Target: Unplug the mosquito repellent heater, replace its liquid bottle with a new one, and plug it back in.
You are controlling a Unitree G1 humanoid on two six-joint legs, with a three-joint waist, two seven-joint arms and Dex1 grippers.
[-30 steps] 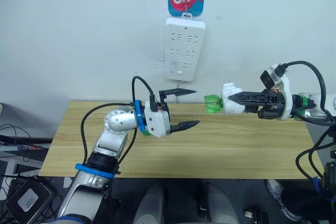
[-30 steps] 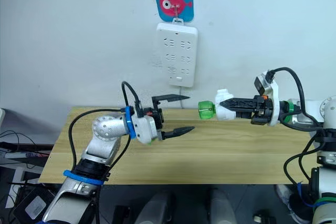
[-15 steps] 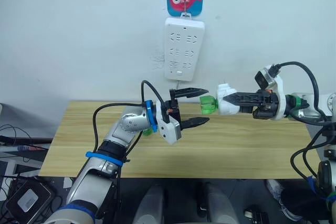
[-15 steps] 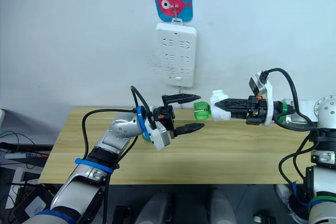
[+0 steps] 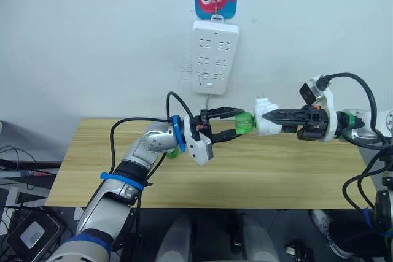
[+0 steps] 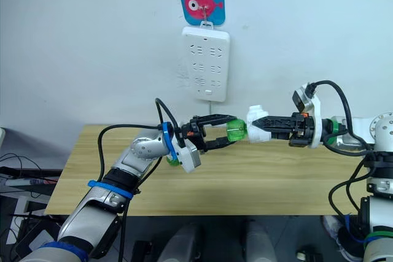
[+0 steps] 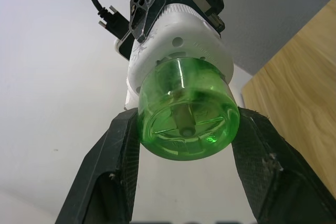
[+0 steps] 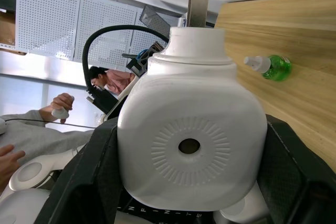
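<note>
Mosquito repellent heater, unplugged, held in air above the surface's far edge, pinched by right pincer; left pincer closed on its green bottle, before unscrewing.

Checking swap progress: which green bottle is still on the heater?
The green bottle between the left gripper fingers, fixed to the heater the right gripper holds. The other bottle, white-capped, stands on the table.
</note>
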